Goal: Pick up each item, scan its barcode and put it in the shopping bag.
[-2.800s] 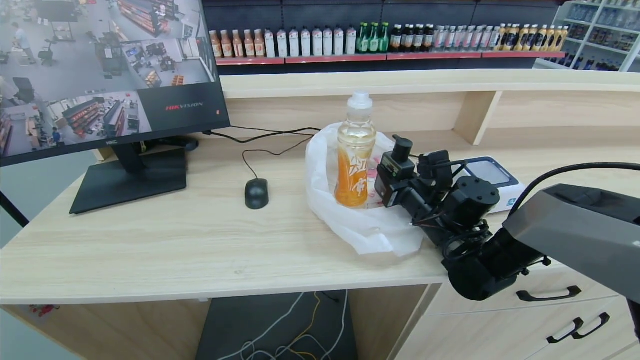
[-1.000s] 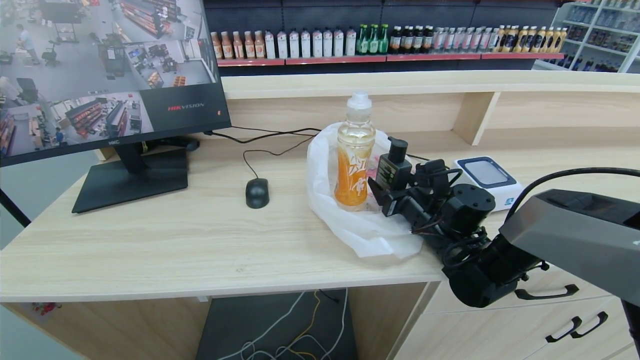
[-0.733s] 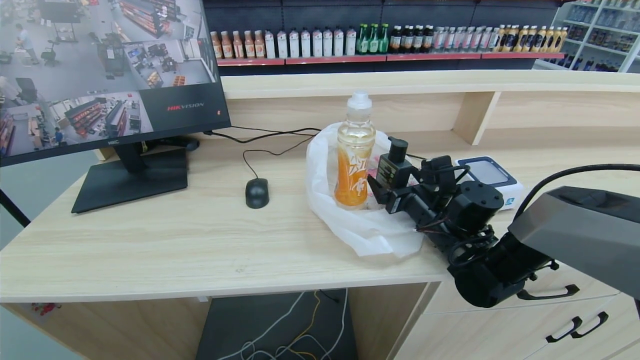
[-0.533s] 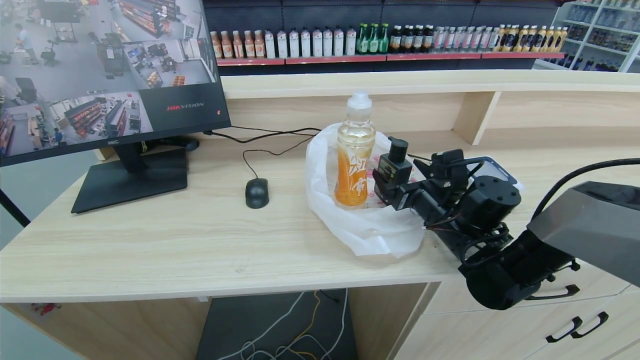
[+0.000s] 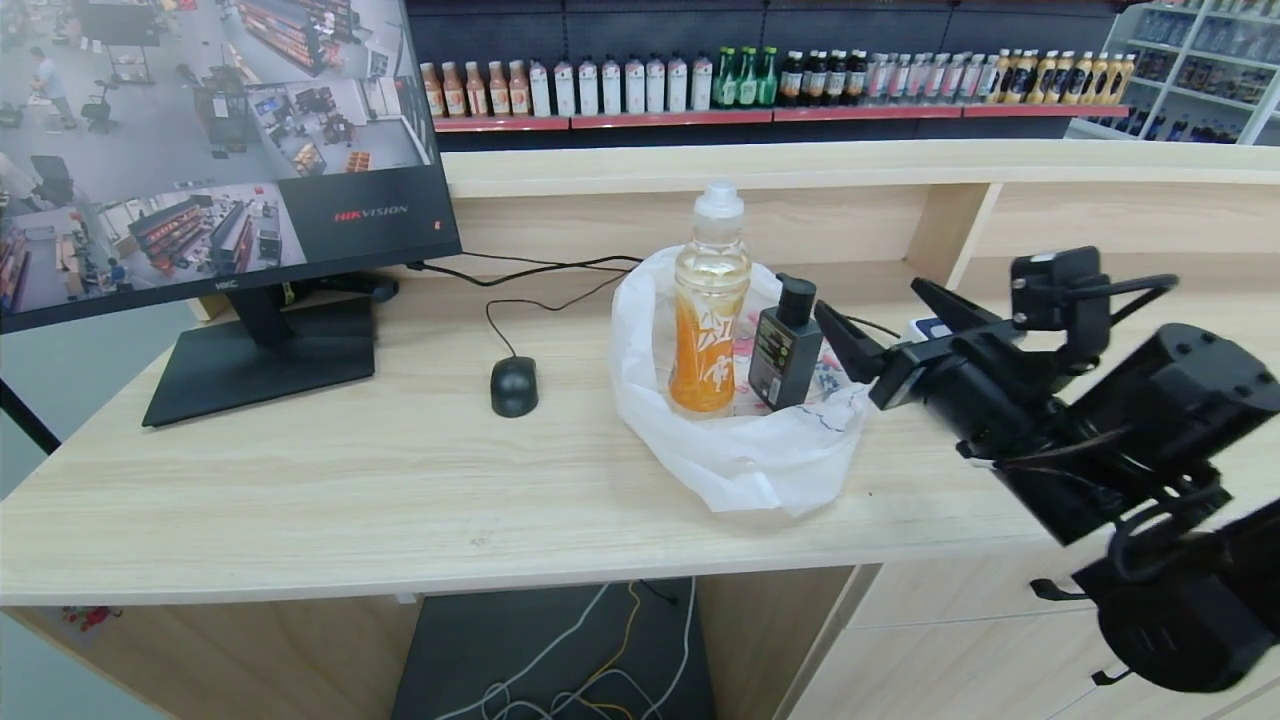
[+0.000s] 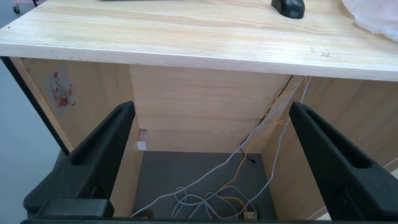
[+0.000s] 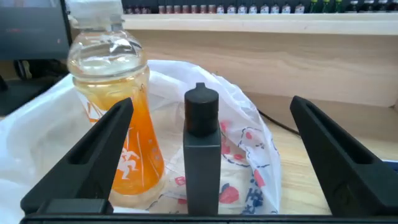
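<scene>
Dark rectangular bottle with black cap (image 5: 786,345) stood upright inside white plastic shopping bag (image 5: 740,460), just beside clear orange-drink bottle (image 5: 708,310), on light wooden counter (image 5: 300,470). Right gripper (image 5: 866,295) near bag, jaws spread, empty. Left gripper (image 6: 211,109) low before counter edge, likewise.

The scanner (image 5: 925,328) on the table (image 5: 400,480) is almost wholly covered by the right gripper (image 5: 866,294); just a pale corner peeks out. In the right wrist view the dark bottle (image 7: 202,155) runs off the picture's edge, its base unseen. The monitor (image 5: 200,150) is cropped at the head view's edge.
</scene>
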{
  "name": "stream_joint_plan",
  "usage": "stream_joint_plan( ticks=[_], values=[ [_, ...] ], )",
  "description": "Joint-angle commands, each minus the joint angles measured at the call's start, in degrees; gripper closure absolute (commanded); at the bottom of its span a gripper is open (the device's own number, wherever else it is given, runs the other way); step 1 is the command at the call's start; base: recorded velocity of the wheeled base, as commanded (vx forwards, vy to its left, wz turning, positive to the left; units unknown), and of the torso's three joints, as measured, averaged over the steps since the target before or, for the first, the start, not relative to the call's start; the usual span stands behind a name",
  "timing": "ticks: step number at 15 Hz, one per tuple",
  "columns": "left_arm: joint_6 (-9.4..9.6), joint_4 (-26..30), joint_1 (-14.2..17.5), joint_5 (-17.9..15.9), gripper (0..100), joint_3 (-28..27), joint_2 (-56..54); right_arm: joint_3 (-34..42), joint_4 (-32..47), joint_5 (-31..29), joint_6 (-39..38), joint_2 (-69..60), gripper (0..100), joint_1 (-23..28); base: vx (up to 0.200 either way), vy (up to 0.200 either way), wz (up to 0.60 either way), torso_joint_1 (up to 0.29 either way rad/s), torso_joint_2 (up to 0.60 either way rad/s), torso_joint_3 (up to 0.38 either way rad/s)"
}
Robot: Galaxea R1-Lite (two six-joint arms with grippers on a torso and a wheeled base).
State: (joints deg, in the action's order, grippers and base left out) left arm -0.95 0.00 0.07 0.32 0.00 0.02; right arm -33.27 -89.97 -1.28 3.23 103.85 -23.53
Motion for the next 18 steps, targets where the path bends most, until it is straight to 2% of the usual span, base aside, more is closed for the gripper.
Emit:
stream_joint_plan(
  ticks=[1,5,7,8,10,14,16,18],
  values=[
    [-0.02,0.0,0.0,0.0,0,0.0,0.0,11.9,0.0,0.0,0.9,-13.9,0,0.9,0.0,0.0,0.0,0.0,0.0,0.0],
    [-0.02,0.0,0.0,0.0,0,0.0,0.0,29.5,0.0,-0.5,4.4,-30.3,0,2.6,0.0,0.0,0.0,0.0,0.0,0.0],
    [0.07,0.0,0.0,0.0,0,0.0,0.0,33.3,0.9,-1.9,5.0,-37.0,0,2.8,0.0,0.0,0.0,0.0,0.0,0.0],
    [0.07,0.0,0.0,0.0,0,0.0,0.0,33.3,5.0,-4.2,4.9,-41.2,0,2.8,0.0,0.0,0.0,0.0,0.0,0.0],
    [0.07,0.0,0.0,0.0,0,0.0,0.0,33.3,19.7,-5.2,5.1,-51.8,0,2.8,0.0,0.0,0.0,0.0,0.0,0.0],
    [0.07,0.0,0.0,0.0,0,0.0,0.0,31.2,63.3,-4.4,8.8,-81.7,0,2.3,0.0,0.0,0.0,0.0,0.0,0.0],
    [-0.02,0.0,0.0,0.0,0,0.0,0.0,29.9,78.1,-1.2,9.1,-92.6,0,1.7,0.0,0.0,0.0,0.0,0.0,0.0],
    [-0.02,0.0,0.0,0.0,0,0.0,0.0,30.3,85.2,-0.8,9.1,-99.4,0,1.7,0.0,0.0,0.0,0.0,0.0,0.0]
  ],
)
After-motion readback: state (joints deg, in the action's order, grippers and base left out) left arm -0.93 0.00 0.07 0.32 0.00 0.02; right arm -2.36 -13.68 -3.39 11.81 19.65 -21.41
